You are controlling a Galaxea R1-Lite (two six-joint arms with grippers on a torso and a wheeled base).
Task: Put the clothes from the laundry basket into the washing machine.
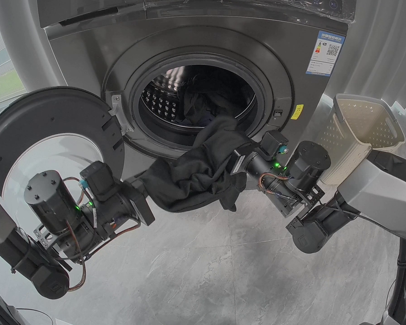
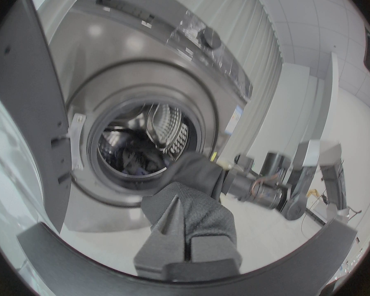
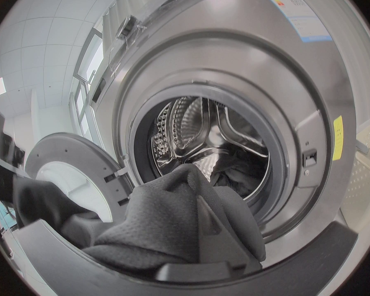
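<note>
Head view: the left claw (image 1: 142, 187) is pressed together on the left end of the garment (image 1: 198, 172). In the left wrist view its fingers (image 2: 168, 227) stand nearly closed, with cloth caught between them and draped over one. The right claw (image 1: 240, 153) pinches the right end and is largely wrapped in cloth; one finger (image 3: 218, 227) shows through the folds.

The black garment hangs between the two claws above the floor (image 1: 221, 267). Its long axis runs left to right across the lower lip of the washer (image 1: 284, 64) opening, and its upper right part lies at the rim. Dark clothes already lie in the drum (image 1: 164, 100).

The drum lies up from both claws. The right claw is nearer the rim, so that end should probably go in first.

The door (image 1: 45, 113) stands open on the left. The basket (image 1: 365, 127) stands on the right.
</note>
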